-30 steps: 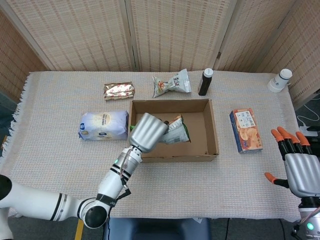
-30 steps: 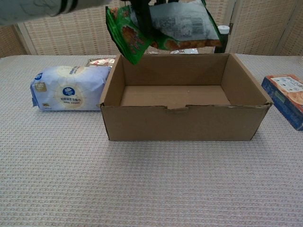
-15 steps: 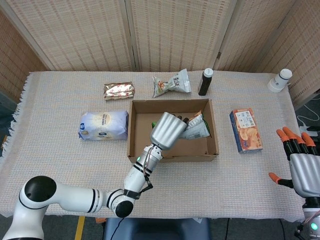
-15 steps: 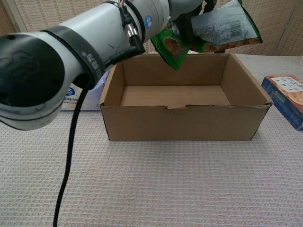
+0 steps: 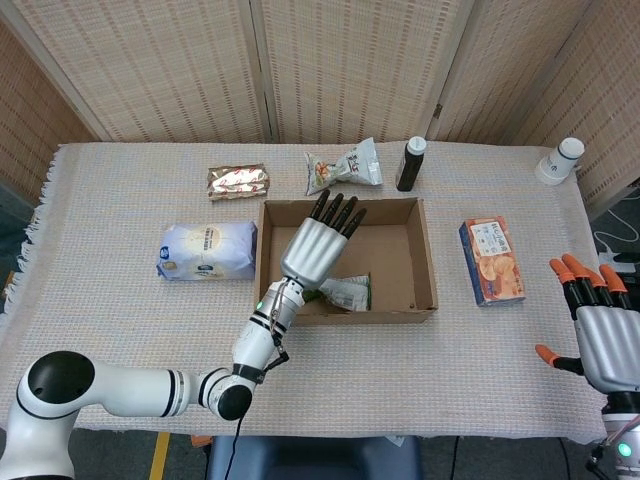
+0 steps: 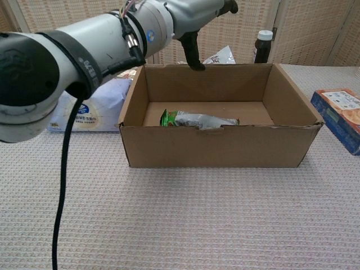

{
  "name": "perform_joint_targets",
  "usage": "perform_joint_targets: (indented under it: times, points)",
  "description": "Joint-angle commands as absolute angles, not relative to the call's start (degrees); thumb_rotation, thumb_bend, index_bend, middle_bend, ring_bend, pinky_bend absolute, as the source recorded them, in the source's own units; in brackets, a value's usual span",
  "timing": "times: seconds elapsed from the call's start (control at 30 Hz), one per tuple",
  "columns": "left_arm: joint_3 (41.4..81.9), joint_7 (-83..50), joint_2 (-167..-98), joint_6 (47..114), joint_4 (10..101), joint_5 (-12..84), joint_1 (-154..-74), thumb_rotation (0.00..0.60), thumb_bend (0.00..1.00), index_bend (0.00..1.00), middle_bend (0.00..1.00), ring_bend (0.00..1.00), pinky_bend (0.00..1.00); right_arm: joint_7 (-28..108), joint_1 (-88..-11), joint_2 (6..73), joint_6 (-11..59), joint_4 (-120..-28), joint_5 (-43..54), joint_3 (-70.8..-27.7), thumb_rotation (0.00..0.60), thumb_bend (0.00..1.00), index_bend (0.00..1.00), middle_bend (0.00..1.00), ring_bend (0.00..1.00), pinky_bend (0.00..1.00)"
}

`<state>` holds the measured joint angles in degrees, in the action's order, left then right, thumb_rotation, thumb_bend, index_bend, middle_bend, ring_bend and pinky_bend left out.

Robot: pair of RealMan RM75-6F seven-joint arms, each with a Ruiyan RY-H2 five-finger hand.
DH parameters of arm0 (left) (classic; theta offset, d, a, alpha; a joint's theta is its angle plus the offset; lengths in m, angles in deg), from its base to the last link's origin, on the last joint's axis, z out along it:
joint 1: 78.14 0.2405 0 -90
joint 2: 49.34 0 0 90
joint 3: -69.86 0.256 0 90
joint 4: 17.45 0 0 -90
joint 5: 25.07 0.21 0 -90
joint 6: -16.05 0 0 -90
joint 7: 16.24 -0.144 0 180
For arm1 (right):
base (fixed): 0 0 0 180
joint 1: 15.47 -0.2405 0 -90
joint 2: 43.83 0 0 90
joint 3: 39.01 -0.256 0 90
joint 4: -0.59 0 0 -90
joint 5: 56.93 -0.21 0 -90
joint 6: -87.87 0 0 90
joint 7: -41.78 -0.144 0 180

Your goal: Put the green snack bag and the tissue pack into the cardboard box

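The green snack bag [image 5: 345,291] [image 6: 197,119] lies flat on the floor of the cardboard box [image 5: 425,270] [image 6: 214,147], near its front wall. My left hand [image 5: 320,241] [image 6: 194,28] hovers above the box's left half, fingers spread and holding nothing. The tissue pack [image 5: 207,251] [image 6: 84,115], pale blue and white, lies on the cloth just left of the box, partly hidden by my arm in the chest view. My right hand [image 5: 598,335] waits open at the table's right front edge, far from everything.
Behind the box lie a silver snack bag [image 5: 238,181], a white-green snack bag [image 5: 343,167] and a dark bottle [image 5: 410,164] [image 6: 262,46]. An orange-blue cracker box [image 5: 492,261] [image 6: 342,117] sits right of the box. A white cup [image 5: 559,160] stands far right.
My left hand has let go of the green snack bag, which dropped onto the box floor. The hand drew back to the left with its fingers spread. The right hand hardly moved.
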<state>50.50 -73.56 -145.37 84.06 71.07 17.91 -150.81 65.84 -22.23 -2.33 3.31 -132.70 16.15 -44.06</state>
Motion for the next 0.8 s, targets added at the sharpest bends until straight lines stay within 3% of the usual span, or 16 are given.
perform_joint_targets:
  times: [0.03,0.37,0.5,0.8]
  points:
    - [50.8,-74.5,-143.4,85.0,72.5,18.3,-150.1,0.600,0.20,0.00,0.00,0.00,0.04,65.7,-22.2,-2.5,3.3,-132.6,16.0,-44.1,0.600,0.00,0.03,0.01,0.00,0.00]
    - [52.1,-77.0,-127.6,83.2,81.6,8.5,-144.6,0.600,0.20,0.00,0.00,0.00,0.07,66.5,-22.1,-2.1,3.3,-133.4,17.6,-43.4,0.600,0.00,0.03,0.01,0.00,0.00]
    - [54.1,-73.5,-120.5,75.5,85.2,3.8,-142.3,0.600,0.21,0.00,0.00,0.00,0.07,66.6,-22.0,-1.9,3.7,-133.9,18.1,-43.1,0.600,0.00,0.04,0.01,0.00,0.00]
    - [57.4,-66.4,-116.9,68.2,85.1,0.8,-141.1,0.600,0.21,0.00,0.00,0.00,0.07,67.1,-22.4,-1.5,3.9,-133.7,18.2,-43.2,0.600,0.00,0.04,0.01,0.00,0.00]
